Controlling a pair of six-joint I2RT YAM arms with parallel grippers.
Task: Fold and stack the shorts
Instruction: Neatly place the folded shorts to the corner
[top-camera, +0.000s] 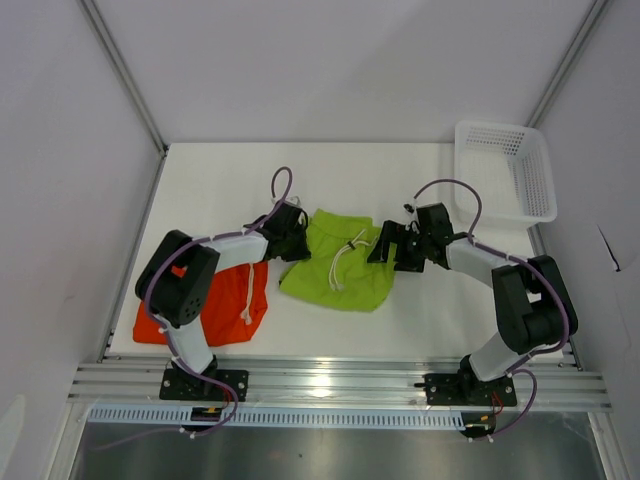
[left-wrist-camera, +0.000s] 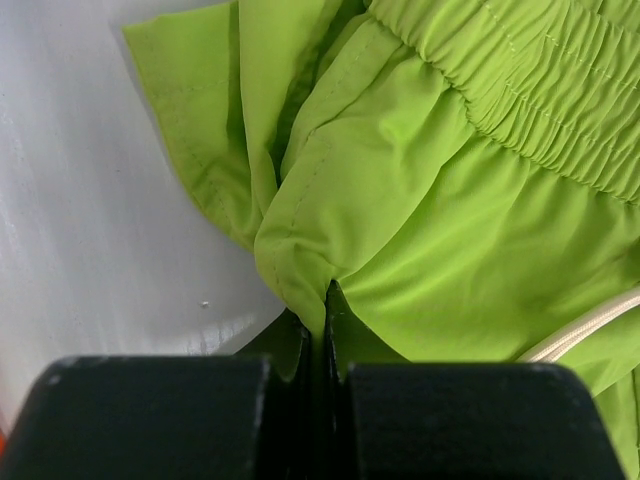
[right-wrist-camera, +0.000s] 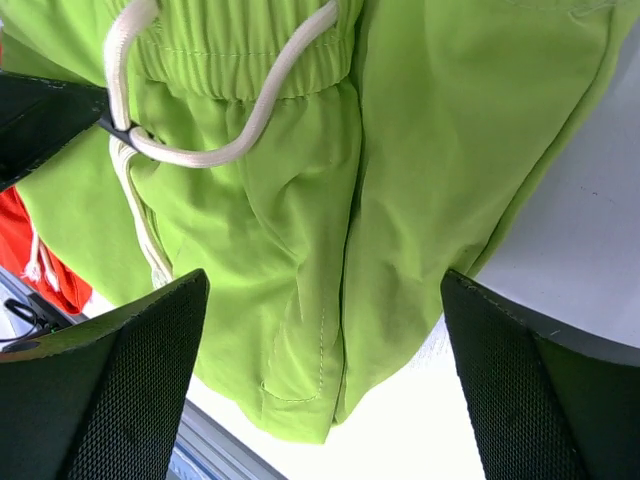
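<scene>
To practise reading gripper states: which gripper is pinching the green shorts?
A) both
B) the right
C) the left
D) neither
C: the left gripper is shut on a fold of the green shorts, while the right gripper stands wide open.

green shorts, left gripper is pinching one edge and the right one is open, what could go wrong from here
1. The left gripper pinches only a small fold of the green shorts; a pull may slip off or bunch them instead of folding.
2. The open right gripper sits close to the loose drawstring and might snag it when closing.
</scene>
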